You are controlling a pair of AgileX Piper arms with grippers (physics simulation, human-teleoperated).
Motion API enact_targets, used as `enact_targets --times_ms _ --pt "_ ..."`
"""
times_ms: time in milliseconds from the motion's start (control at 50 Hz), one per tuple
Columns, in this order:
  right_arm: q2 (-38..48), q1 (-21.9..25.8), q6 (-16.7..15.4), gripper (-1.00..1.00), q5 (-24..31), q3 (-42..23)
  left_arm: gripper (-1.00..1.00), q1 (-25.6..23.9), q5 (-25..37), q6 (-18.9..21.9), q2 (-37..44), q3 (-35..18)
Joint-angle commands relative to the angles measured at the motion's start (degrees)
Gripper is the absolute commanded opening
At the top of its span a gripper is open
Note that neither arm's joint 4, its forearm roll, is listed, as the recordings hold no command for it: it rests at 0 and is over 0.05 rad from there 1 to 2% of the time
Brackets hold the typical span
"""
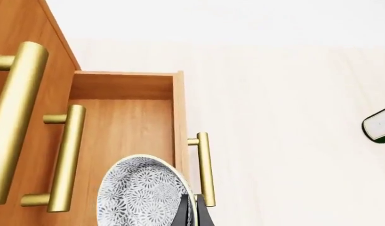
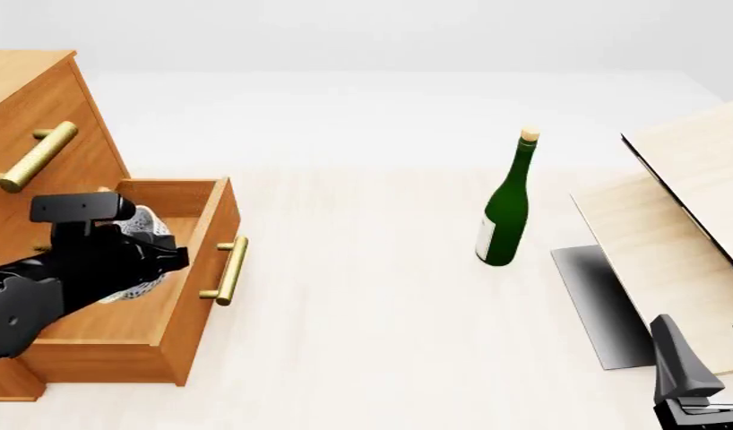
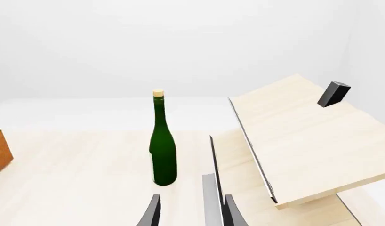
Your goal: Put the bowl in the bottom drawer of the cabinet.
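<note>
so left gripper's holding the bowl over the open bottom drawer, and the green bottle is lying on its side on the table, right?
Not quite. The green bottle stands upright on the table, as the front view shows. The rest holds: the left gripper holds the bowl over the open bottom drawer.

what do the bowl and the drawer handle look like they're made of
The bowl looks like glazed ceramic, judging by its white-grey floral speckle, though that is uncertain in a render. The bottom drawer handle looks like brushed brass: gold, soft sheen.

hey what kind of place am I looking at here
Likely a simulated tabletop test scene, not a real room: a pale wood table against blank white, bearing an orange-brown wooden cabinet, a green glass bottle and light-wood boards.
</note>
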Motion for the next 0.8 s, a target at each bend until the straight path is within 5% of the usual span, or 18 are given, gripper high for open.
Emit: enact_targets --times_ms 20,800 --pt "-0.01 0.00 0.00 1.00 0.00 0.00 -1.00 -0.08 -1.42 -0.82 1.68 -0.14" --pt "0.00 0.00 0.01 1.00 0.00 0.00 -1.00 4.16 -5.65 0.42 5.48 1.26"
